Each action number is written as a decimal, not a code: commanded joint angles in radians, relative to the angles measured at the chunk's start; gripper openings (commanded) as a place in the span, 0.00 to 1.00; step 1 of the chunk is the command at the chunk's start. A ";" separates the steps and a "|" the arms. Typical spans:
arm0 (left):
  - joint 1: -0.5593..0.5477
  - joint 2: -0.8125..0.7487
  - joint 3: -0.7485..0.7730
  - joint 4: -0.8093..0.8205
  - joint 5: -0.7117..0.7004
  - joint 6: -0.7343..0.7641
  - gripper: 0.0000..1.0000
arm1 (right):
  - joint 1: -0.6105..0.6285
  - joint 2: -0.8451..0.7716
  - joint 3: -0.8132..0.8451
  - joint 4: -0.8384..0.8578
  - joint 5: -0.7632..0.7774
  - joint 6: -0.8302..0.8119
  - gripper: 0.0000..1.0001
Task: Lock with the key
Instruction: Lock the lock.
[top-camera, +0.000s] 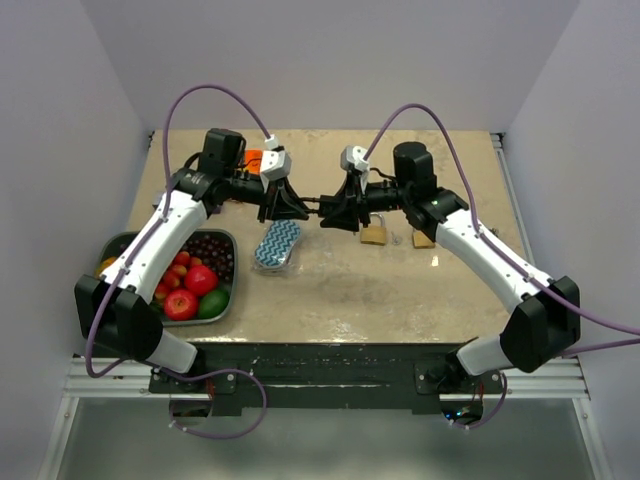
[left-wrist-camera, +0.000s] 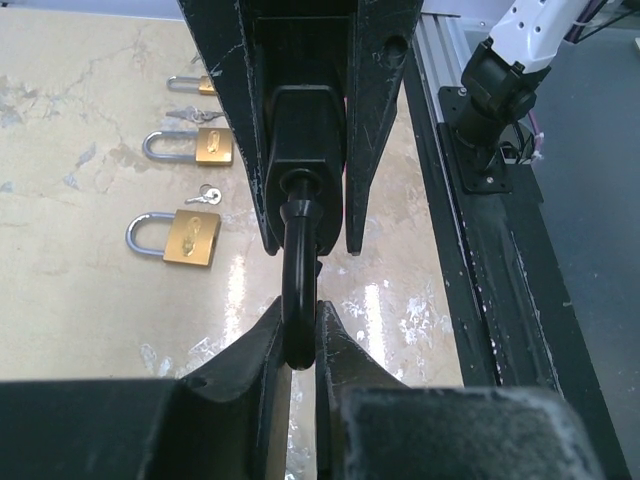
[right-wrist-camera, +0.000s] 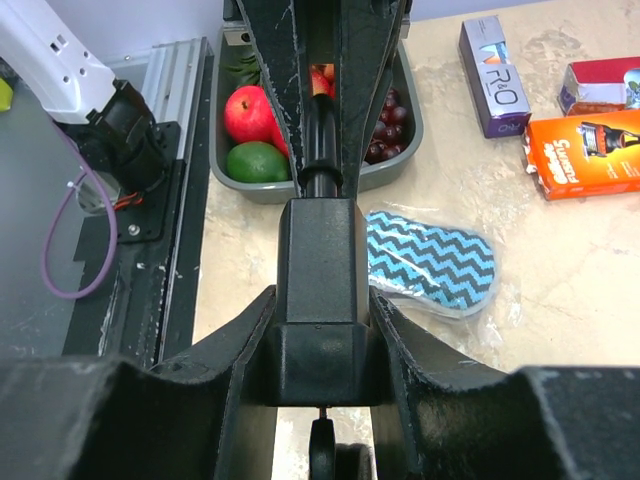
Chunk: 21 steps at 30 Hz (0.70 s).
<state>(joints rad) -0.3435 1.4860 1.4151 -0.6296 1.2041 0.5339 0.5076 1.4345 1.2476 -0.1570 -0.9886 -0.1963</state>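
Reading "R O" on purple box (right-wrist-camera: 495, 75), orange box (right-wrist-camera: 585, 150) illegible; pinching black padlock (right-wrist-camera: 318, 250) by shackle with left gripper (left-wrist-camera: 298, 320), clamping its body with right gripper (right-wrist-camera: 320, 300), nose-to-nose mid-table.

The left gripper (left-wrist-camera: 298, 335) pinches the shackle (left-wrist-camera: 298, 270) of the black padlock (left-wrist-camera: 308, 130); the right gripper (left-wrist-camera: 310, 245), at twelve o'clock, clasps its body. Brass padlocks (left-wrist-camera: 190, 237) lie toward nine o'clock.
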 joint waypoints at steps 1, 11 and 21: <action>-0.101 -0.001 -0.001 0.126 0.060 -0.040 0.00 | 0.068 0.018 0.082 0.139 -0.027 -0.003 0.00; -0.193 0.039 -0.024 0.370 0.049 -0.207 0.00 | 0.137 0.055 0.096 0.177 -0.025 -0.022 0.00; -0.262 0.091 -0.001 0.491 0.060 -0.281 0.00 | 0.138 0.087 0.090 0.198 -0.036 0.021 0.00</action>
<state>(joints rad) -0.3782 1.5520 1.3804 -0.4477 1.1225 0.3294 0.5072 1.4761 1.2636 -0.1947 -0.9058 -0.2119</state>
